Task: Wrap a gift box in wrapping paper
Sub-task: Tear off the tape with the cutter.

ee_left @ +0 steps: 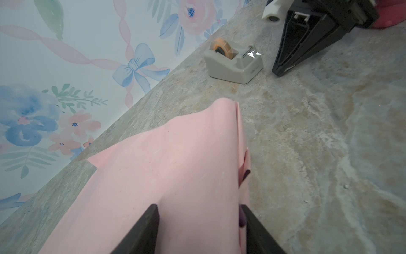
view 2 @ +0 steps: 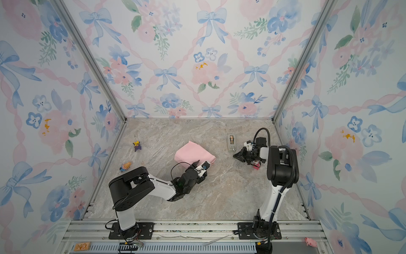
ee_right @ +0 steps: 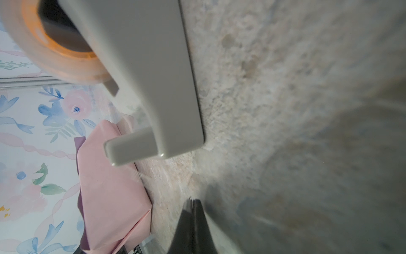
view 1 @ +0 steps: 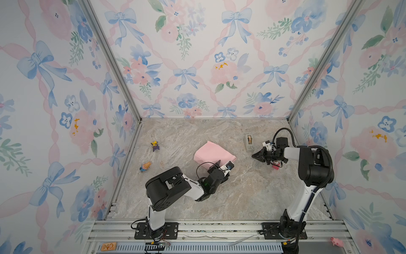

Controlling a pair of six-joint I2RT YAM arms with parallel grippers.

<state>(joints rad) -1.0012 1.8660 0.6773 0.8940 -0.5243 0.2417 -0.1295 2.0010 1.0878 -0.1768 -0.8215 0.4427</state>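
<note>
The wrapping paper [view 1: 214, 152] [view 2: 194, 152] lies mid-table, pale pink side out, folded into a bulky bundle. The gift box is hidden inside it. Dark purple slivers of the paper's other side show at the folds in both wrist views. My left gripper [view 1: 223, 163] [view 2: 202, 163] [ee_left: 198, 206] is at the bundle's near corner, its jaws closed against both sides of the paper-covered form [ee_left: 164, 165]. My right gripper [view 1: 252, 155] [view 2: 234, 155] [ee_right: 192, 201] is shut and holds nothing I can see. It hovers low over the table, just in front of the tape dispenser, right of the bundle [ee_right: 109, 198].
A grey tape dispenser [view 1: 249, 141] [view 2: 231, 141] [ee_left: 234, 62] [ee_right: 153, 88] with an orange-cored roll stands at the back right. Small toys lie at the left [view 1: 155, 145] [view 1: 145, 166]. A pink-red object [view 1: 275, 166] sits under the right wrist. Floral walls enclose three sides.
</note>
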